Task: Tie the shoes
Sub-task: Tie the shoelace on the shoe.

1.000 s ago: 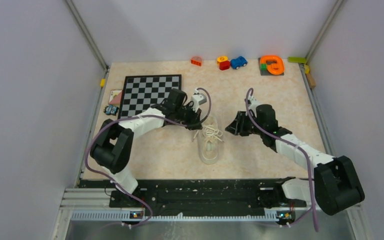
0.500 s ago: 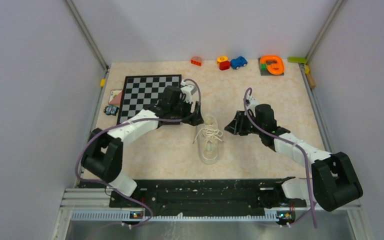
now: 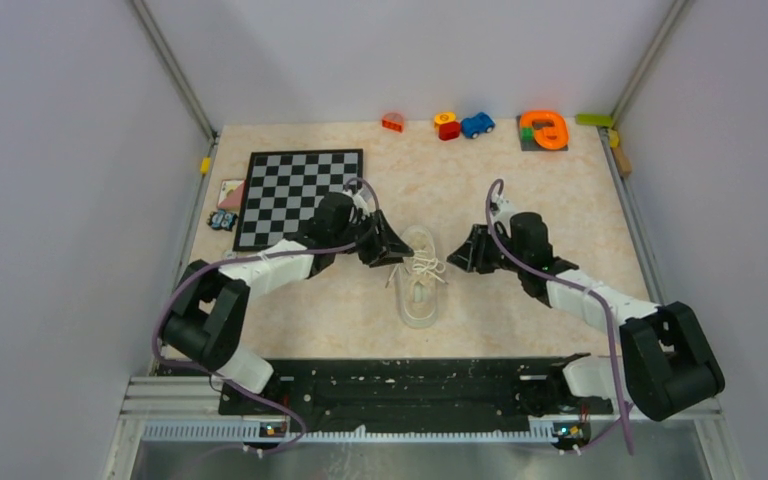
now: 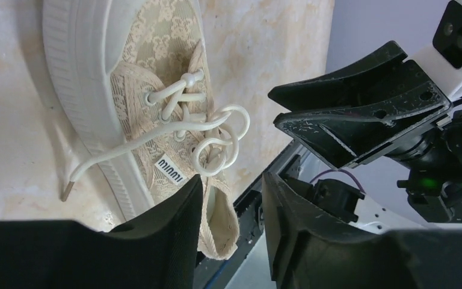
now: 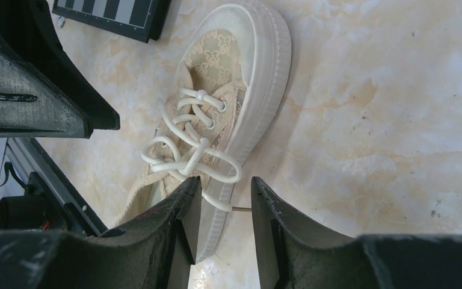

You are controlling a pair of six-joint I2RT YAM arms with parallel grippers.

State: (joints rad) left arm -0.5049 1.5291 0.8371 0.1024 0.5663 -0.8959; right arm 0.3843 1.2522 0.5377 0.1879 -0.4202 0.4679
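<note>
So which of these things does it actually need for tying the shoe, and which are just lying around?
For the job:
- the shoe
- its laces

Just lying about:
- the chessboard
- the blue toy car
- the red block
- the orange toy

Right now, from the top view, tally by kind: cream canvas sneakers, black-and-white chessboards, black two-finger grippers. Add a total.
Cream canvas sneaker: 1
Black-and-white chessboard: 1
Black two-finger grippers: 2 (left gripper, right gripper)
Total: 4
</note>
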